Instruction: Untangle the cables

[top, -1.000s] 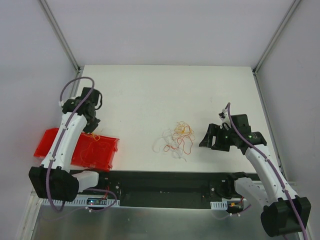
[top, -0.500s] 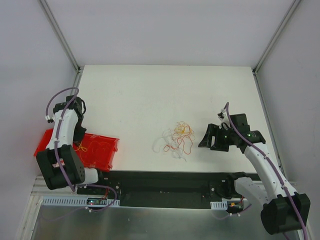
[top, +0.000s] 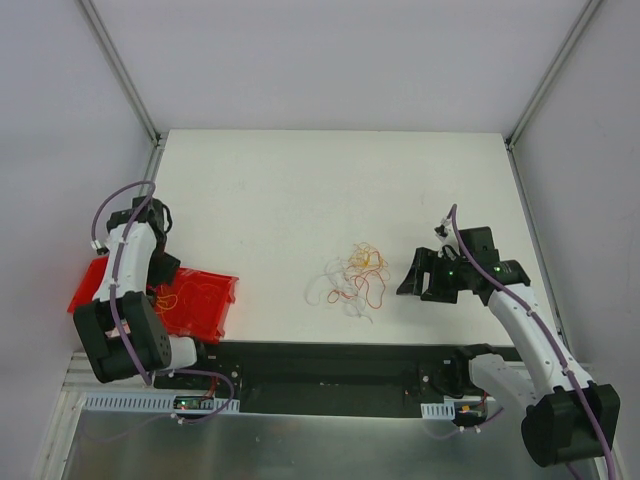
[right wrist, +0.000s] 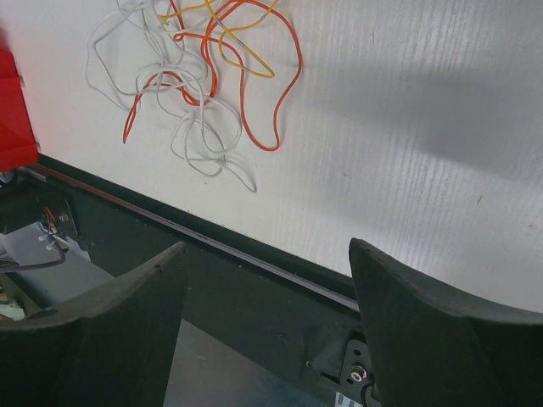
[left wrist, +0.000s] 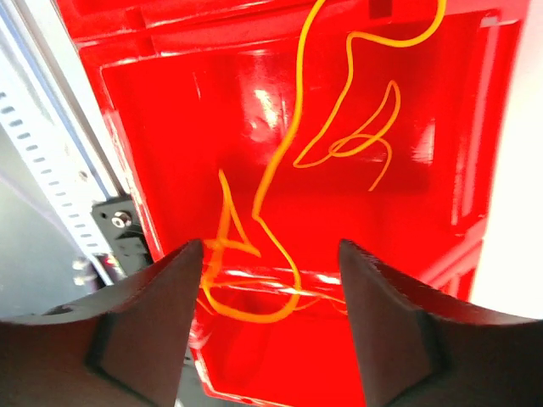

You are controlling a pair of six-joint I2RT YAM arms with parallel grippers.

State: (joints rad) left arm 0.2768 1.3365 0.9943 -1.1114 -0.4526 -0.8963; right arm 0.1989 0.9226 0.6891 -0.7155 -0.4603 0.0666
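Surveying the top view, I note the cables tangled on the near half of the desk. My right hand sits just beside them to the right. My left hand is well apart, over the red bin at the near left corner.

Left wrist view: my fingers stand apart, gripping nothing, above the bin, where an orange-yellow strand lies loose.

Right wrist view: fingers apart, nothing held; red, orange-yellow and whitish strands lie intertwined ahead.
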